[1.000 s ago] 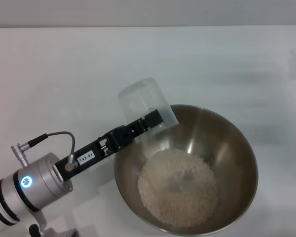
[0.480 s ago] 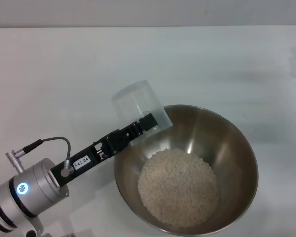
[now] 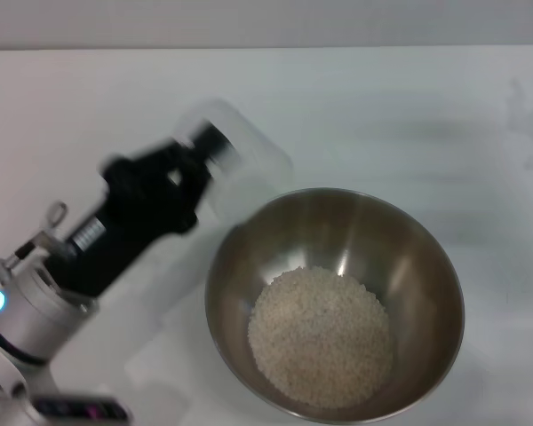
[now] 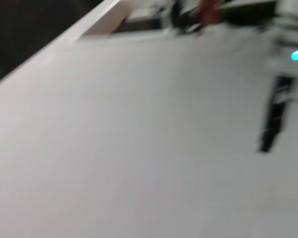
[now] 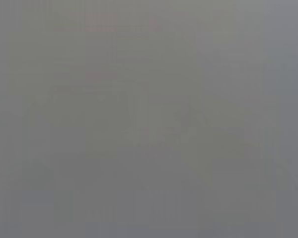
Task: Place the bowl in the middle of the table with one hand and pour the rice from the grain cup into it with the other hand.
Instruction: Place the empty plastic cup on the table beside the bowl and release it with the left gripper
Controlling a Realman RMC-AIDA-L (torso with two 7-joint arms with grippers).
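Your left gripper (image 3: 215,146) has swung up and away from the stainless-steel bowl (image 3: 426,257), clamped on the clear grain cup (image 3: 240,160) at upper left. The rice (image 3: 322,335) lies mounded in the bowl, at lower centre on the white table (image 3: 409,106).

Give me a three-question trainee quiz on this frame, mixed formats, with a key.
1. True or false: the rice lies heaped inside the bowl.
2. Which gripper holds the grain cup? A) left B) right C) neither
3. Fill in: the grain cup is above the ___, beside the bowl's rim, not over the rice.

Key: 1 true. 2 A, the left gripper holds the cup at the bowl's upper left in the head view. 3 table.
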